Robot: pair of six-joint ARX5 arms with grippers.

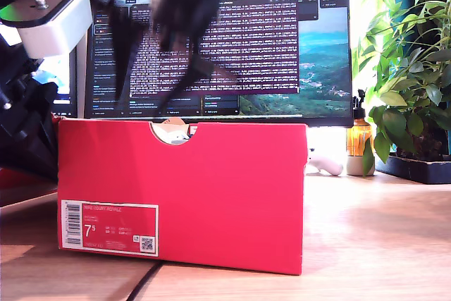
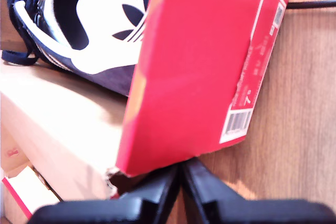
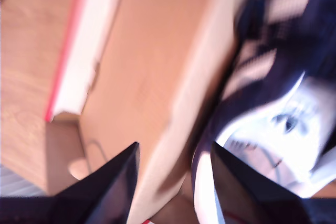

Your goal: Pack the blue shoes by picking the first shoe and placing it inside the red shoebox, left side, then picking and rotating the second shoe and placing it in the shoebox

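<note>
The red shoebox (image 1: 183,195) stands on the wooden table (image 1: 380,244) in the middle of the exterior view, one box only, its long side facing the camera. A half-round notch is cut in its top edge, and something pale shows through it, too small to name. A white label (image 1: 109,228) near the exterior view's lower left of the box reads "7.5", with a barcode and a QR square; the smaller print is not legible. Behind stands one wide monitor (image 1: 218,47) filled with terminal text. A blurred dark arm (image 1: 187,5) hangs above the box; I cannot tell which arm it is. A leafy plant (image 1: 409,68) and an amber bottle (image 1: 359,135) stand at the exterior view's right.

In the first wrist view, one blue shoe (image 2: 84,30) lies inside the open box, its white tongue bearing a dark trefoil logo. The red wall and its label are seen at a slant. My first gripper (image 2: 181,174) sits outside the box at its corner, jaws pressed together on nothing, well apart from the shoe.

In the second wrist view, blurred, my second gripper (image 3: 176,169) has its fingers spread apart over the box's brown cardboard interior, with a navy shoe (image 3: 278,77) just beside one finger (image 3: 239,187); whether they touch I cannot tell.
</note>
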